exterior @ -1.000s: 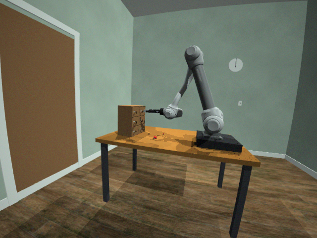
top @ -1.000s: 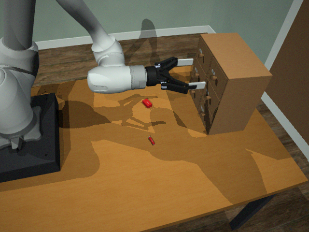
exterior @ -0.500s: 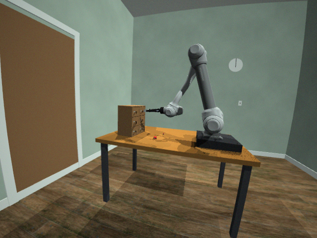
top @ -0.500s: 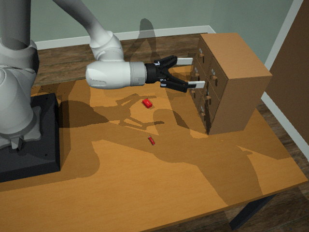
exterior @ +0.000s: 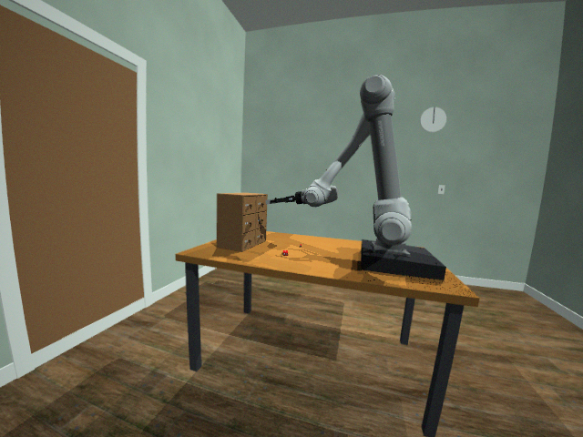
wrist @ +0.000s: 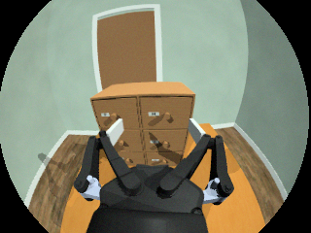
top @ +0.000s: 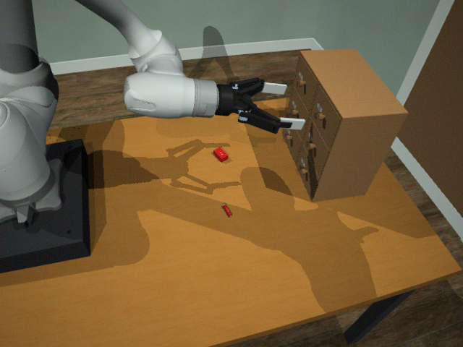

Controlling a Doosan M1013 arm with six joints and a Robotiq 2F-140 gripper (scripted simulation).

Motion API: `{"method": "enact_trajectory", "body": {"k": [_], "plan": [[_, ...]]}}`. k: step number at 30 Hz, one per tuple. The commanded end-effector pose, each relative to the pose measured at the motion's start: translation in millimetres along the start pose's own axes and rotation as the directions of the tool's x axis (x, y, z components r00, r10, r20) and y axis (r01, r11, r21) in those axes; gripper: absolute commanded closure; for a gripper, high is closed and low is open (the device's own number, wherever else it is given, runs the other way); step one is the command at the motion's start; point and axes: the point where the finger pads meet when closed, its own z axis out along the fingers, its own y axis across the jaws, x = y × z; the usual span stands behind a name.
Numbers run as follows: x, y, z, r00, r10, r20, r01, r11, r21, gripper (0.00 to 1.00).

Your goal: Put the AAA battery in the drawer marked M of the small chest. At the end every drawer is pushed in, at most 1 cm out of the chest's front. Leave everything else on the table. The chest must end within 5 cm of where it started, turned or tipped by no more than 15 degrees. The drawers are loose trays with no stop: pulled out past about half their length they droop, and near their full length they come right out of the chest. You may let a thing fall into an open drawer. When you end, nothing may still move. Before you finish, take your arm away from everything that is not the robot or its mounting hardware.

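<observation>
Our pincer [top: 277, 105] [exterior: 269, 202] [wrist: 155, 124] is spreading its fingers wide, holding nothing, and facing the chest [top: 364, 149] [exterior: 230, 220] [wrist: 143, 89], probably because we are preparing to pull a knob. Below and behind the fingertips, towards our base, the AAA battery [top: 226, 210] is lying flat, its long axis running slantwise to our pincer's reach; we cannot tell its poles.

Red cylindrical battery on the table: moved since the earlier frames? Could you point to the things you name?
No. The red cylindrical battery [top: 226, 210] [exterior: 300, 245] shows no visible shift in any direction; in the top view it keeps the same position relative to the black base plate [top: 80, 244] [exterior: 435, 271].
</observation>
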Motion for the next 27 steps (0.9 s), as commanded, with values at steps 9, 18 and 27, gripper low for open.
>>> {"method": "enact_trajectory", "body": {"k": [9,18,27], "plan": [[9,0,-13,0.984,0.0,0.176,0.0,1.0,0.001,0.0],[16,-1,-24,0.949,0.0,0.316,-0.001,1.0,0.002,0.0],[20,-2,-31,0.918,0.0,0.396,-0.003,1.0,0.005,0.0]]}}
